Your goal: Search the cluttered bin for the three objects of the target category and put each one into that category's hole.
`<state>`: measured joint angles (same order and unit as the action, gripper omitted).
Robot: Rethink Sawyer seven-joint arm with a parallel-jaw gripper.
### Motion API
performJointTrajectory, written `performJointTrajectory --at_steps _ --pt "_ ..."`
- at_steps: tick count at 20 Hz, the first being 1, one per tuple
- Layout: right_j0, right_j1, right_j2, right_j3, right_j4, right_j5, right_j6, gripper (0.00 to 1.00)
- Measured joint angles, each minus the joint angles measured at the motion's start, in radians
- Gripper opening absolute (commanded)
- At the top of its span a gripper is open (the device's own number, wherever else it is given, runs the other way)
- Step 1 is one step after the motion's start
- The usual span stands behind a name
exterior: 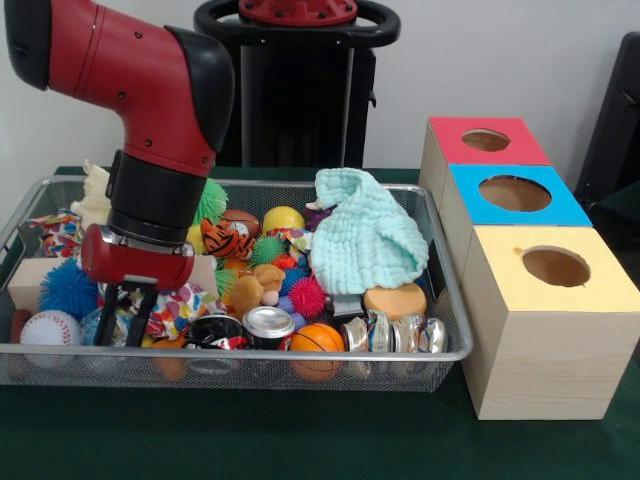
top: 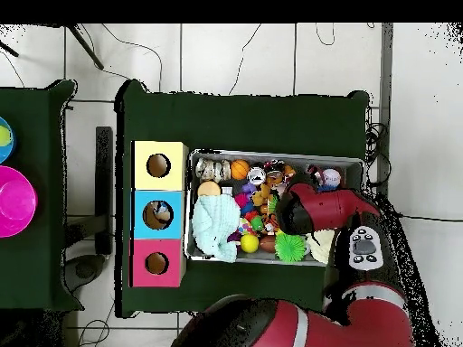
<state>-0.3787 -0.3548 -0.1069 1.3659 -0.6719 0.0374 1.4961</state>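
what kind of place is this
Probably a robotics lab: a wire bin of toys and three boxes with holes sit on a green table, with cables on the tiled floor.

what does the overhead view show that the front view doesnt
Only the overhead view shows the floor tiles, a second table at the left edge with a pink dish, and something lying inside the blue box's hole.

Only the front view shows the gripper with its fingers open, down among the toys beside the baseball, plus the boxes' wooden sides.

Both show the wire bin, the green cloth, the basketball and the three boxes: red, blue and yellow.
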Motion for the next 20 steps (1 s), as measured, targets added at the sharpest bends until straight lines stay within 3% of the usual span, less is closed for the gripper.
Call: performJointTrajectory --at_steps 9,15,20 --pt "-0.011 -0.016 -0.001 0.01 0.01 0.001 0.0 0.0" --pt "-0.055 -0.1 0.02 0.076 0.018 0.042 0.0 0.0" --pt "-0.103 -0.17 0.041 0.139 0.018 0.131 0.0 0.0"
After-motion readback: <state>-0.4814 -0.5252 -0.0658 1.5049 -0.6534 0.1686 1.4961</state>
